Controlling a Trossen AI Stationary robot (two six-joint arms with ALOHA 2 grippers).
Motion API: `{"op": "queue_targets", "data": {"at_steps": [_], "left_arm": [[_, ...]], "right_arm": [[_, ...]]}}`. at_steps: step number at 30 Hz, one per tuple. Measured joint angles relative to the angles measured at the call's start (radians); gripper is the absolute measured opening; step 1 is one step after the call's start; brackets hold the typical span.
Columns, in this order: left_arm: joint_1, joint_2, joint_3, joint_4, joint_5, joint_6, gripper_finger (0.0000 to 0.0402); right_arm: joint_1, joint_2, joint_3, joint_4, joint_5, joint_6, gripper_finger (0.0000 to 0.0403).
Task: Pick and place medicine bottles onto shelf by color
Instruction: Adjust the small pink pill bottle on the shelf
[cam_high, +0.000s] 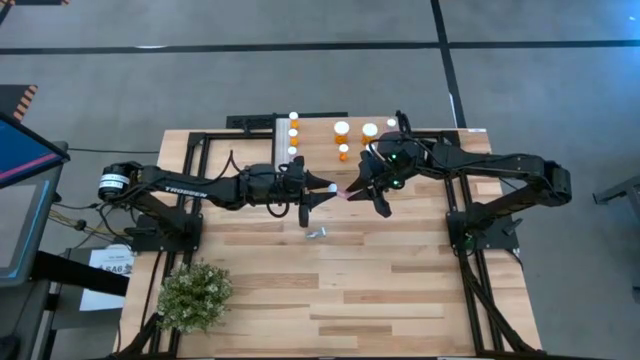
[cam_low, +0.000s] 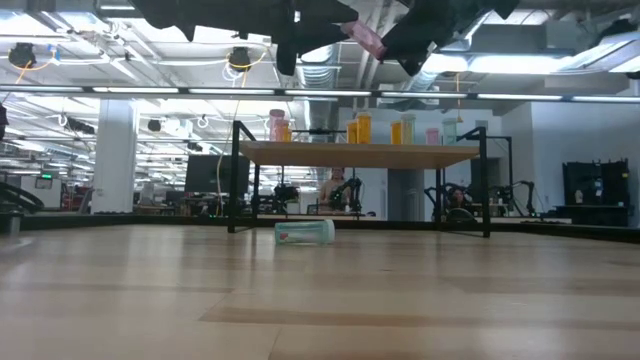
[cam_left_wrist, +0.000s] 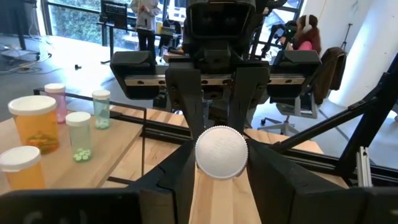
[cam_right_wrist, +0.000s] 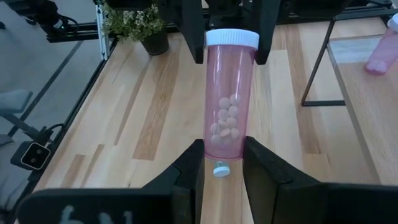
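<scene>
A pink medicine bottle (cam_right_wrist: 229, 93) with a white cap hangs above the table's middle, between my two grippers. My left gripper (cam_high: 330, 188) is shut on its cap end, and my right gripper (cam_high: 358, 190) is shut on its bottom end. The shelf (cam_low: 300, 153) stands at the table's far edge. On it stand orange (cam_left_wrist: 34, 124), pale green (cam_left_wrist: 79, 134) and pink (cam_left_wrist: 56, 99) bottles. One pale green bottle (cam_low: 305, 232) lies on its side on the tabletop, below the grippers. My left gripper pinches the white cap (cam_left_wrist: 221, 152) between its two fingers, one on each side of the cap's rim. The fingers come level from the table's left and point along the bottle. The bottle is clear of the table. My right gripper pinches the bottle's bottom end (cam_right_wrist: 224, 140) between its two fingertips. The fingers come from the table's right, slanting a little downward, and point along the bottle. The bottle reaches away from them toward my left gripper, with its pills lying near the held end.
A small potted plant (cam_high: 193, 295) stands near the table's near left corner. Black frame rails (cam_high: 470, 250) run along the table's left and right sides. Bare wood lies on the near half of the table.
</scene>
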Motion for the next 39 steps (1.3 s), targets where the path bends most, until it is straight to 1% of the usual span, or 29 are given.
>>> {"op": "queue_targets", "data": {"at_steps": [15, 18, 23, 26, 28, 31, 36, 38, 39], "left_arm": [[0.0, 0.0, 0.0, -0.002, 0.0, -0.001, 0.0119], [0.0, 0.0, 0.0, -0.002, 0.001, -0.001, 0.0119], [-0.001, 0.0, 0.0, -0.005, 0.004, -0.001, 0.0119], [-0.001, 0.0, 0.0, -0.011, 0.003, -0.002, 0.0119], [-0.001, 0.0, 0.0, -0.011, 0.001, -0.002, 0.0119], [-0.001, 0.0, 0.0, -0.011, -0.009, -0.003, 0.0119], [0.004, 0.0, 0.001, -0.02, -0.023, -0.031, 0.0119], [0.009, -0.004, 0.031, -0.106, -0.064, -0.041, 0.0119], [0.013, -0.004, 0.056, -0.165, -0.1, -0.043, 0.0119]], "right_arm": [[-0.002, 0.0, 0.0, -0.003, -0.001, 0.057, 0.0106], [-0.002, -0.001, 0.0, -0.003, -0.001, 0.057, 0.0125], [-0.003, -0.001, 0.0, -0.004, 0.011, 0.057, 0.0191], [-0.011, -0.009, 0.003, -0.065, 0.024, 0.02, 0.0229], [-0.022, -0.022, 0.011, -0.114, 0.025, -0.024, 0.0245], [-0.05, -0.052, 0.013, -0.153, 0.025, -0.021, 0.0254], [-0.084, -0.136, 0.008, -0.18, 0.025, -0.012, 0.0255], [-0.089, -0.192, -0.014, -0.163, 0.025, -0.015, 0.0255], [-0.092, -0.222, -0.032, -0.15, 0.025, -0.014, 0.0255]]}}
